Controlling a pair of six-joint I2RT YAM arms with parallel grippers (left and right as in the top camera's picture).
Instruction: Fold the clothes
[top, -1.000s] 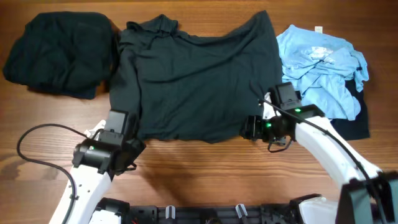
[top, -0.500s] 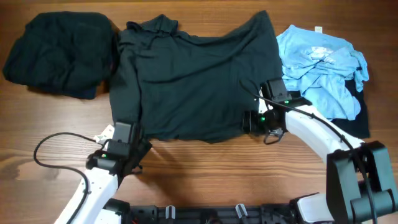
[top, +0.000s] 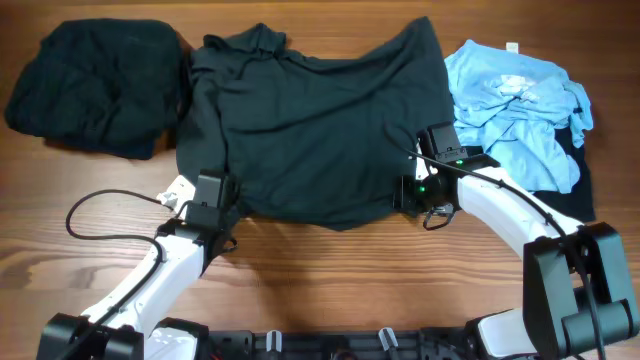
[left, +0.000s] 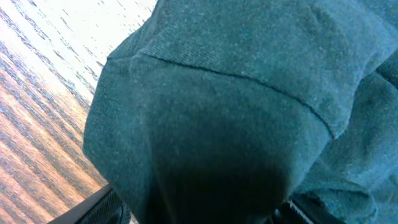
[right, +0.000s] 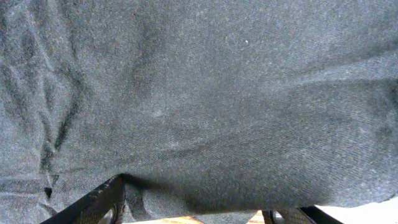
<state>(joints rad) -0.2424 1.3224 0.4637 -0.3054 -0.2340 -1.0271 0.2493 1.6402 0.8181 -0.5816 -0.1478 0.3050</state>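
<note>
Dark shirt (top: 310, 120): bottom hem between the fingers; left gripper (top: 213, 188) and right gripper (top: 407, 193) both agape astride it.

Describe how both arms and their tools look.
Both have white tubular links and black joint housings. The left arm trails a looping black cable; the right arm shows small green lights. The left tool and right tool are black.

Left arm (top: 165, 272) and right arm (top: 505, 212) wear white shells, black joints.
</note>
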